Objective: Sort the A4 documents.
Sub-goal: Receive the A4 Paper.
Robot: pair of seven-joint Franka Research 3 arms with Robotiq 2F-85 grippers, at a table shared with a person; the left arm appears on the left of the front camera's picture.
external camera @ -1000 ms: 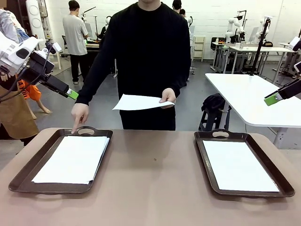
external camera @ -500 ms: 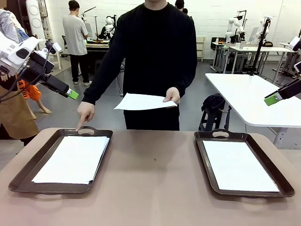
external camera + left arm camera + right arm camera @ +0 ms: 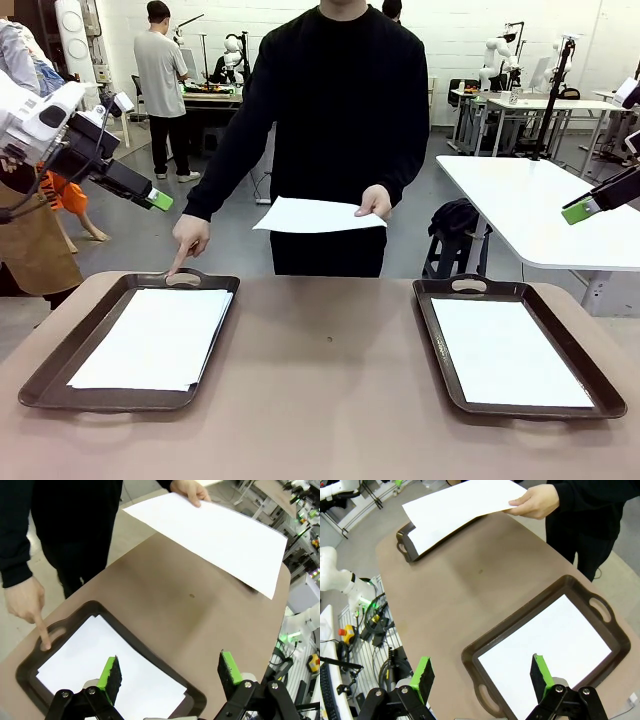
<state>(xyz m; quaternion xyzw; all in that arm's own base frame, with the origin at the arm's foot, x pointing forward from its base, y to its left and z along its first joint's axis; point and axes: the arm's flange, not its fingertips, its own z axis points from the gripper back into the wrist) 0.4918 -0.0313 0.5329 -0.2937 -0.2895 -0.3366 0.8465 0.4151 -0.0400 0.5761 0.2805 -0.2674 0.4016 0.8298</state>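
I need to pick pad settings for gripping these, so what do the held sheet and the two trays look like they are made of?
The held sheet: thin white paper, matte; it stays nearly flat in the person's hand, drooping slightly.
The left tray and right tray: dark brown, probably moulded plastic, with rounded rims, cut-out handles and a faint sheen. Wood or metal can't be ruled out.

Three lots of plain white A4 documents. A small, slightly uneven stack (image 3: 155, 337) lies flat inside the left tray (image 3: 60, 355), edges not quite squared. A single sheet (image 3: 510, 352) lies flat in the right tray (image 3: 438, 340). A third sheet (image 3: 318, 215) is held roughly level in the air between the trays, above the desk's (image 3: 330, 400) far edge, pinched at one edge by the person's hand (image 3: 375, 203).
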